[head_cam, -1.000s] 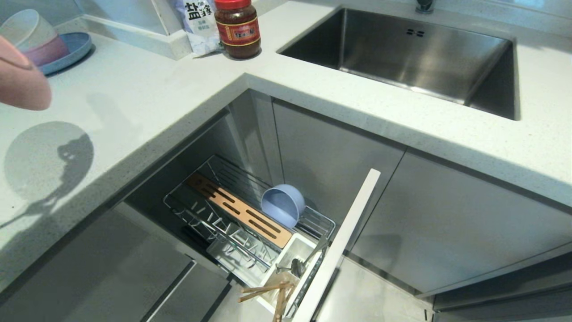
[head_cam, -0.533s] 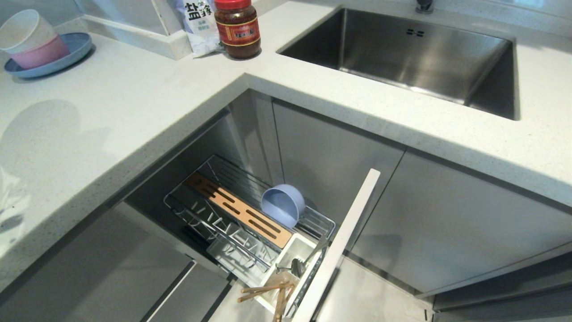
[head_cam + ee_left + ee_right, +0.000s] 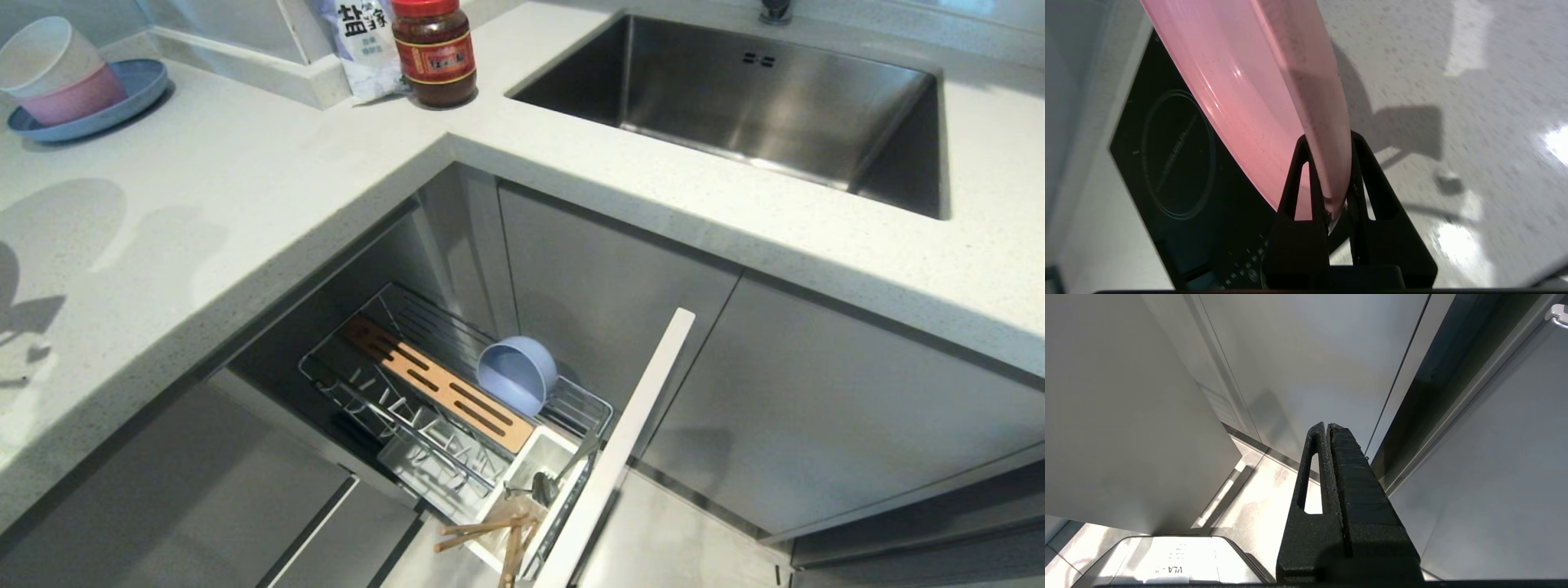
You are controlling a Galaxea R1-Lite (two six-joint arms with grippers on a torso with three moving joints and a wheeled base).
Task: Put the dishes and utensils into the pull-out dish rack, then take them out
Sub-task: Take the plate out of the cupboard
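Below the corner of a white speckled countertop (image 3: pixel 269 196), the pull-out dish rack (image 3: pixel 445 392) stands drawn out from the grey cabinets. Its chrome wire basket holds a blue-grey bowl (image 3: pixel 517 374) tipped on its side, next to a slotted wooden block (image 3: pixel 437 384). At the near end, behind the pale cabinet front (image 3: pixel 612 449), the white utensil cup (image 3: pixel 531 482) holds a steel spoon (image 3: pixel 543 486), with the light wooden chopsticks (image 3: pixel 490 535) leaning out toward the viewer.

Neither arm appears in the head view. In the left wrist view, the left gripper (image 3: pixel 1327 155) pinches the rim of the pale-pink plate (image 3: pixel 1257 94) between its 2 black fingers, holding the plate on edge in the air above the countertop and a black induction cooktop (image 3: pixel 1175 163). The plate's round shadow falls on the countertop at the left of the head view.

Farther back sit a steel sink (image 3: pixel 735 98), a red-lidded jar (image 3: pixel 433 51), a white packet (image 3: pixel 363 41), and cream and pink bowls (image 3: pixel 57 73) stacked on a blue plate (image 3: pixel 131 90).

In the right wrist view, the right gripper (image 3: pixel 1329 430) hangs beside the cabinet doors with its fingers pressed together, holding nothing.
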